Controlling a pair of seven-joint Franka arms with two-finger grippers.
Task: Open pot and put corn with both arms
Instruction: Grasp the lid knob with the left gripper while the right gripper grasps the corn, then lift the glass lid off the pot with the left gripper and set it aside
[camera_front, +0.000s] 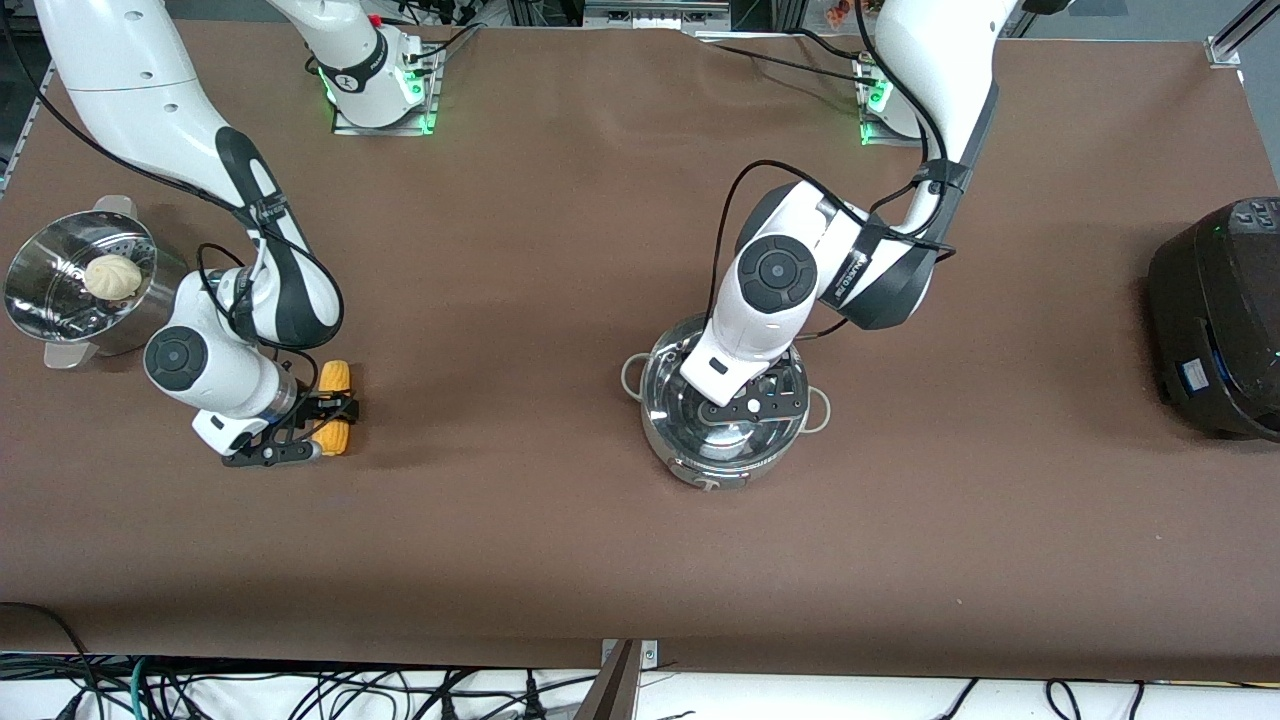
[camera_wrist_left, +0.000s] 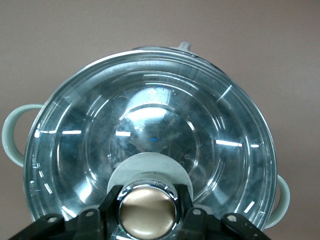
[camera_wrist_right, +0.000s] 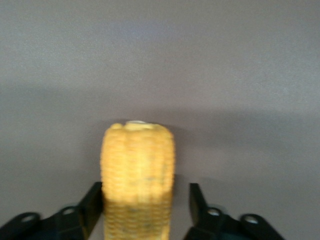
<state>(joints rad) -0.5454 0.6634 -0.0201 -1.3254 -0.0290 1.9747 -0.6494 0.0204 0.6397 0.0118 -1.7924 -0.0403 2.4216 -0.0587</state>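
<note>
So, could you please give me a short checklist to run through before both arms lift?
1. Left gripper shut on the lid knob: ok.
2. Lid seated level on the pot: ok.
3. Corn between the right gripper's fingers: ok.
4. Right gripper's fingers tight on the corn: not ok, one side shows a gap.
5. Corn lying flat on the table: ok.
6. Steamer with the bun apart from the right arm: cannot tell.
</note>
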